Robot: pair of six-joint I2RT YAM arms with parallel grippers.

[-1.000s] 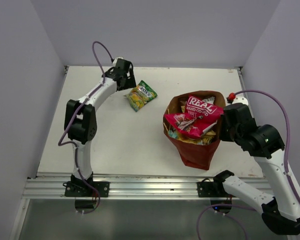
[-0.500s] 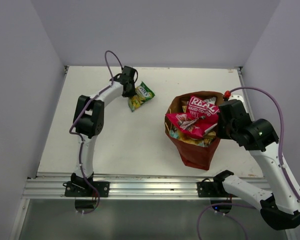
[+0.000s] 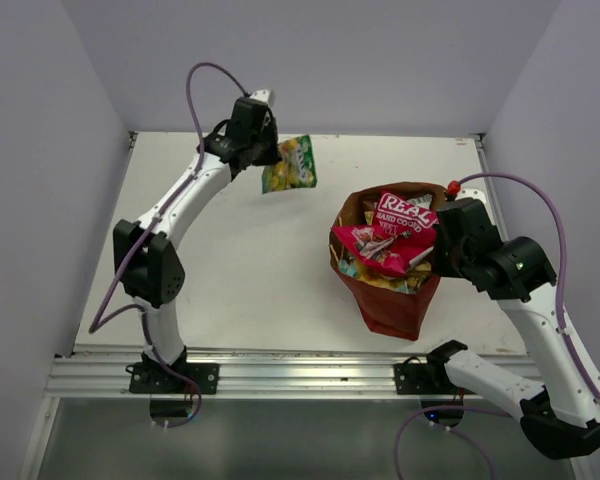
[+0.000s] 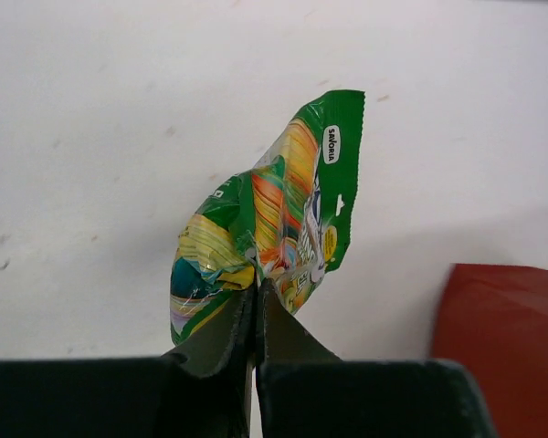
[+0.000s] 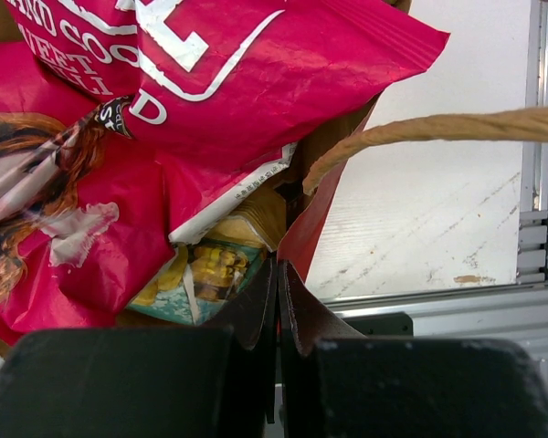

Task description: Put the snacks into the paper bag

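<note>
Your left gripper (image 4: 256,290) has just snapped together on one edge of the small green-yellow packet (image 4: 276,224), and it's up! A second ago it lay flat; now it hangs clear above the tabletop (image 3: 230,290), well left of the paper bag (image 3: 392,300). Your right gripper (image 5: 276,274) stays pinched on the bag's rim. The bag is brimming, with the pink-red packet (image 3: 388,238) on top. This looks like the last snack, so carry it across.
</note>
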